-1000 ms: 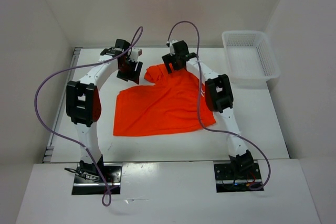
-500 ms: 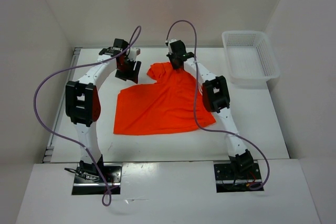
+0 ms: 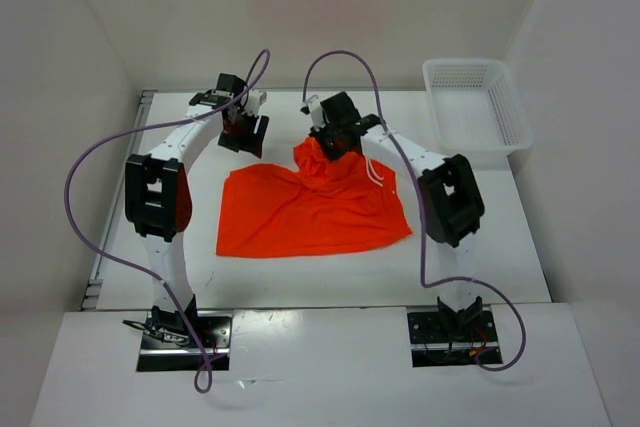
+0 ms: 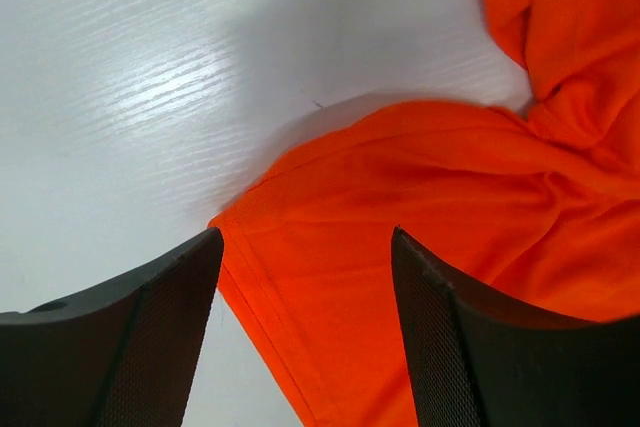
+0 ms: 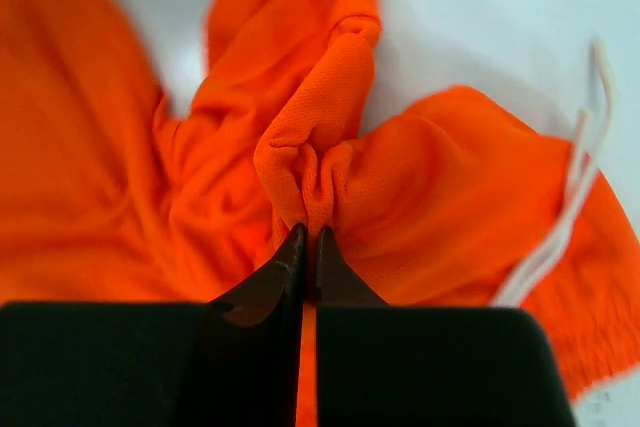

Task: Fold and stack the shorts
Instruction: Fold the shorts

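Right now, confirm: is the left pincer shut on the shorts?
No: the left pincer stands open over a corner of the shorts.

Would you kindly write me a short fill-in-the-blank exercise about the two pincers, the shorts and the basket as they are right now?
1. The right pincer is shut on a bunch of the ____ fabric of the shorts.
2. The left pincer is ____, above a corner of the shorts, gripping nothing.
3. The mesh basket stands to the ____ of the shorts.
4. The drawstring is ____ in colour.

Missing words: orange; open; right; white.
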Robot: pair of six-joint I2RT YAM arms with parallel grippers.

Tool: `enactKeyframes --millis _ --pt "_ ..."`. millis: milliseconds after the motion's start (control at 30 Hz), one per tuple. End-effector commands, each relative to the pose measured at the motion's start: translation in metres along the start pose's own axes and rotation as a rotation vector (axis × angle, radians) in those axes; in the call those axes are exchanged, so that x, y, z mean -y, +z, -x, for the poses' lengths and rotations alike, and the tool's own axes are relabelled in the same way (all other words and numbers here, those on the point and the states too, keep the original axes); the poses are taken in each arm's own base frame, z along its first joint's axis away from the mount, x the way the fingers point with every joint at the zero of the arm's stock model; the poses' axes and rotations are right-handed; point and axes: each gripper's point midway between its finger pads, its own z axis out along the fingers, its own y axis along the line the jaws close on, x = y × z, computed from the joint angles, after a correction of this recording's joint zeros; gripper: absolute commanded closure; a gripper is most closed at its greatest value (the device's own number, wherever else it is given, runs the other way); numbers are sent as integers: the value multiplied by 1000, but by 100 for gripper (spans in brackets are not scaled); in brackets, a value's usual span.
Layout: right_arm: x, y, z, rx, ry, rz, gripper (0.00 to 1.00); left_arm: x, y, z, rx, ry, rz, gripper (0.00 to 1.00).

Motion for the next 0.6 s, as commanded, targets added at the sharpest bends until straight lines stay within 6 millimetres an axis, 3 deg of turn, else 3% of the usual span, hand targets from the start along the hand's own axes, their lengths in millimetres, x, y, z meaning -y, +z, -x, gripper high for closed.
enactKeyframes --millis 0,33,67,133,167,233,400,433,500,533,567 --pt "-13 -39 3 113 -85 63 100 5 -20 34 113 15 -31 24" --pt "-22 -63 18 189 -127 79 100 4 -18 39 119 16 -31 23" --pt "-42 -63 -6 158 -171 119 100 9 -14 40 116 17 -58 23" --pt "-62 -80 -14 190 -256 158 97 18 -9 41 112 25 -93 23" --pt "-79 -77 -34 155 -286 196 93 21 -8 40 103 25 -115 23" --pt "-89 -74 -64 72 -290 239 83 36 0 36 77 44 -140 23" --pt "-98 -82 -112 -3 -454 300 69 55 4 31 59 79 -152 23" --pt "-98 -84 -122 -24 -464 306 62 67 7 31 56 100 -164 23" --pt "-95 -90 -116 -4 -466 286 51 77 14 33 51 120 -167 23" --pt "-94 -97 -108 24 -468 278 42 83 17 40 61 132 -173 22" --pt "-94 -103 -103 43 -469 273 26 97 20 42 64 156 -186 22"
